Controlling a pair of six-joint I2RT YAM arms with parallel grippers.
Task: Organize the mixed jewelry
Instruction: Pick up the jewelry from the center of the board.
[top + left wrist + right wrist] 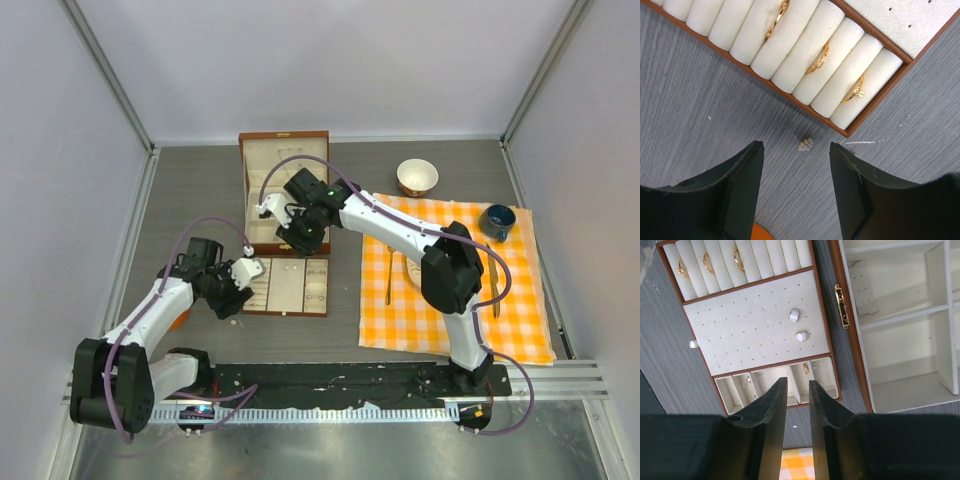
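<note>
A tiny pearl-cluster stud [806,144] lies on the grey table just off the corner of the brown, cream-lined tray [875,107]. My left gripper [796,147] hangs over it, open, one finger to each side and not touching it. Gold rings [818,59] sit in the tray's ring rolls. My right gripper [797,381] hovers above the tray's small compartments [825,371], its jaws narrowly open and empty. Two pale studs [794,315] sit on the perforated pad. From above, the left gripper [228,298] is at the tray's left edge and the right gripper [297,238] is between box and tray.
The open wooden box [284,140] stands behind the tray [287,311]. A thin pale sliver [862,142] and a small pale piece [694,344] lie on the table beside the tray. An orange checked cloth [520,330] with cutlery, a bowl [417,177] and a dark cup [497,221] lies to the right.
</note>
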